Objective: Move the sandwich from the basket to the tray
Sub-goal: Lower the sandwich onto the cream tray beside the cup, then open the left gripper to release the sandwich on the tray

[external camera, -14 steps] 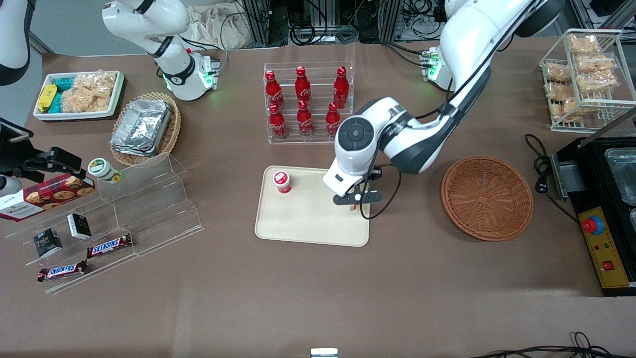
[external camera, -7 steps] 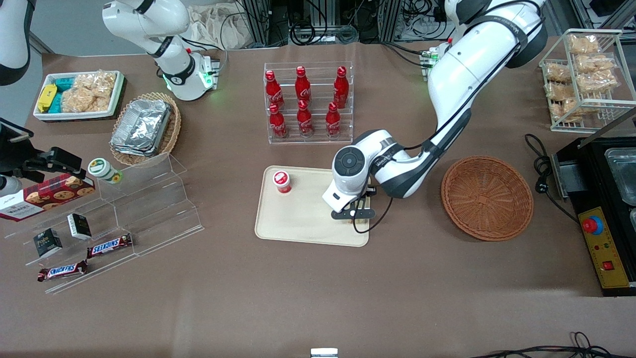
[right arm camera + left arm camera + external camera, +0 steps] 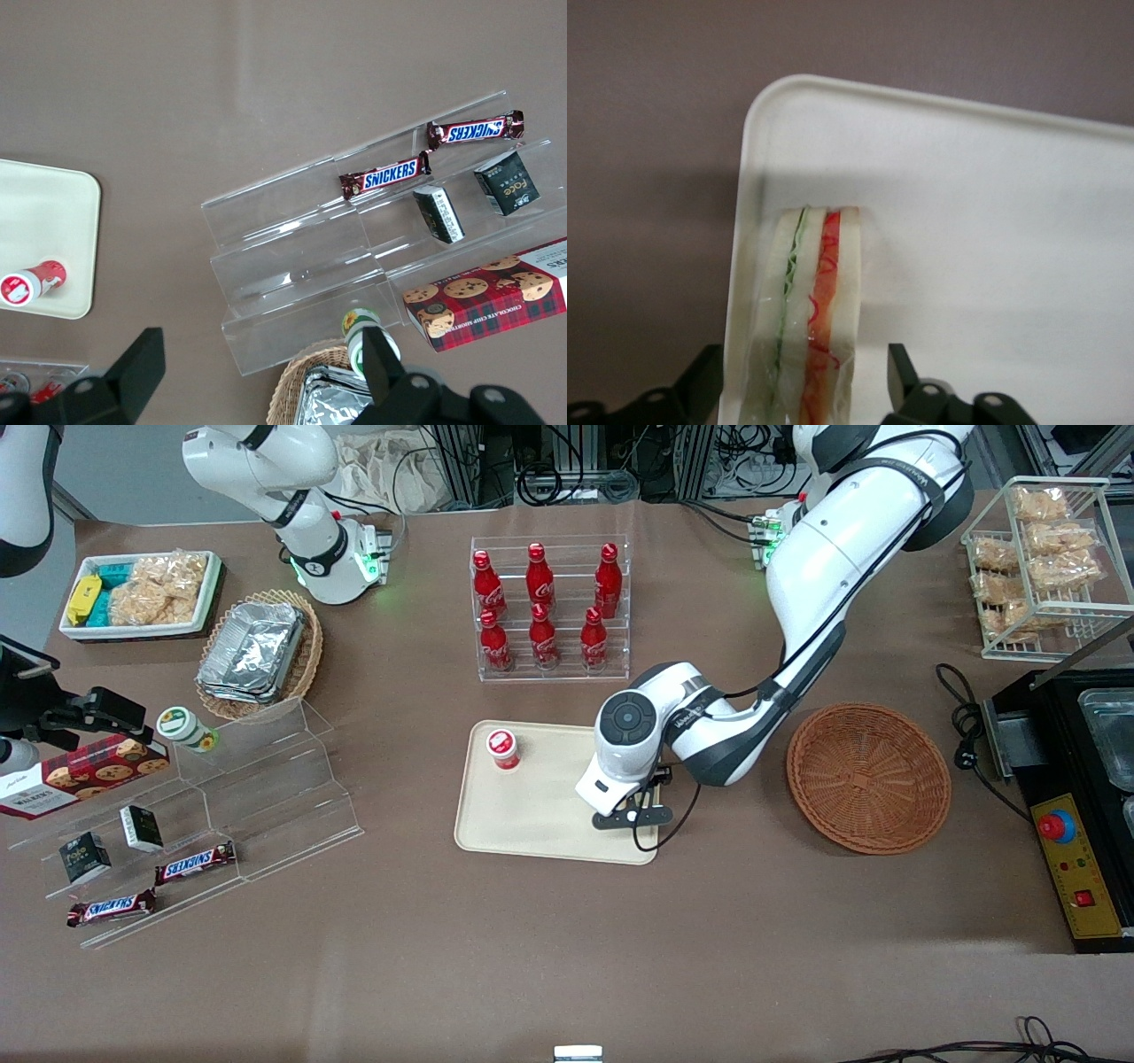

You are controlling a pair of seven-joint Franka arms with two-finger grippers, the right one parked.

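Observation:
The sandwich [image 3: 808, 301], a wrapped wedge of white bread with green and red-orange layers, stands on edge in a corner of the cream tray [image 3: 992, 221]. My gripper [image 3: 804, 376] straddles it, open: a gap shows between one finger [image 3: 897, 376] and the bread. In the front view the gripper [image 3: 631, 815] sits low over the tray [image 3: 532, 815], at the corner nearest the camera on the basket's side, and the hand hides the sandwich. The reddish-brown wicker basket [image 3: 868, 777] lies empty beside the tray, toward the working arm's end.
A small red-capped cup [image 3: 503, 748] stands on the tray. A clear rack of red cola bottles [image 3: 549, 611] stands farther from the camera than the tray. A black machine [image 3: 1076, 806] is beside the basket. A clear stepped shelf with snacks [image 3: 213, 815] lies toward the parked arm's end.
My gripper has come down and moved nearer the camera, from mid-edge of the tray to its near corner. The basket and cup have not moved.

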